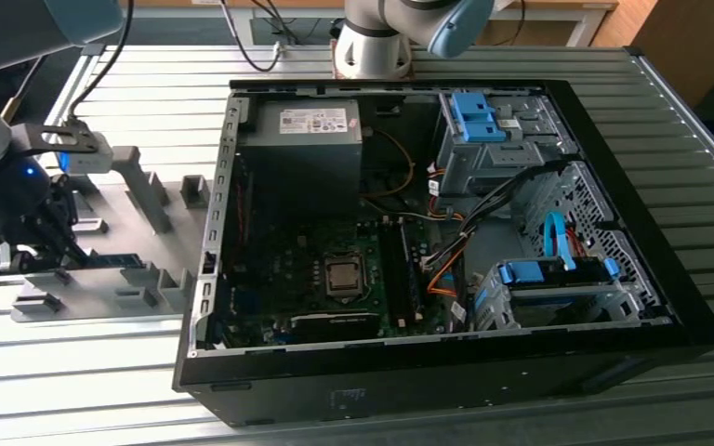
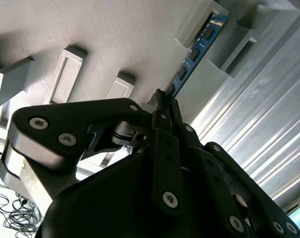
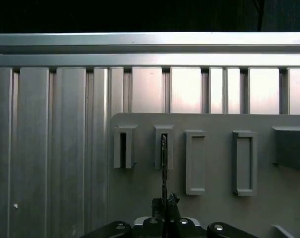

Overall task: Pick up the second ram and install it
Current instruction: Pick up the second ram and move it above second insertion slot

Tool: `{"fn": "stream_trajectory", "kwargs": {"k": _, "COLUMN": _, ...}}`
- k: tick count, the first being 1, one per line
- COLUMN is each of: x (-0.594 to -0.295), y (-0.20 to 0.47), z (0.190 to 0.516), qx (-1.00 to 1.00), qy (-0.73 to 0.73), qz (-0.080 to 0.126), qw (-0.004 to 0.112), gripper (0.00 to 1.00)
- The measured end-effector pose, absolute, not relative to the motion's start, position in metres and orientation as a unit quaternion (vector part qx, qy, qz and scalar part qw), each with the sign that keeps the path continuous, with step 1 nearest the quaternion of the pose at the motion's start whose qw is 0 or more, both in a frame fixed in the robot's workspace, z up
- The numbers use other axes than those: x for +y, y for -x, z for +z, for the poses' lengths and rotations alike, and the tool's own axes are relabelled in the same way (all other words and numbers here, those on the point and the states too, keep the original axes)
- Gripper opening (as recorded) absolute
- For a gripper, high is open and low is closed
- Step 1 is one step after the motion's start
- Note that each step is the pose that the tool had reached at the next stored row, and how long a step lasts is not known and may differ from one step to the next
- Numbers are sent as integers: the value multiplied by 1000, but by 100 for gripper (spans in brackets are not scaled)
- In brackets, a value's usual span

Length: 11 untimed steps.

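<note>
- Jaws pinched shut on the ram [image 2: 197, 47], whose far end sits in the grey holder [image 2: 115, 39] (not lifted, seemingly).
- Fitting it into the computer [image 1: 394, 381] is not yet done.

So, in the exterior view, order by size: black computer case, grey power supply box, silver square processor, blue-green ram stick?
1. black computer case
2. grey power supply box
3. silver square processor and blue-green ram stick: unsure, hand partly hides it.

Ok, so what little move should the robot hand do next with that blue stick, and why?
Probably lift straight up: the gripper looks shut on one end of the RAM stick, which sits in slots of the gray holder.
</note>
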<state>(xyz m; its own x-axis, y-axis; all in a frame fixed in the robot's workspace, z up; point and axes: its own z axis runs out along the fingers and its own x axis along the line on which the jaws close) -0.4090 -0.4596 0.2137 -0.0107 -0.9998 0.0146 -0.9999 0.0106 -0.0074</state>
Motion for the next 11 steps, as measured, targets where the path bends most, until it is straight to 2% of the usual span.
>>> {"fn": "stream_trajectory", "kwargs": {"k": 11, "x": -460, "y": 409, "z": 215, "qx": -711, "qy": -703, "qz": 8, "qw": 3, "gripper": 14}}
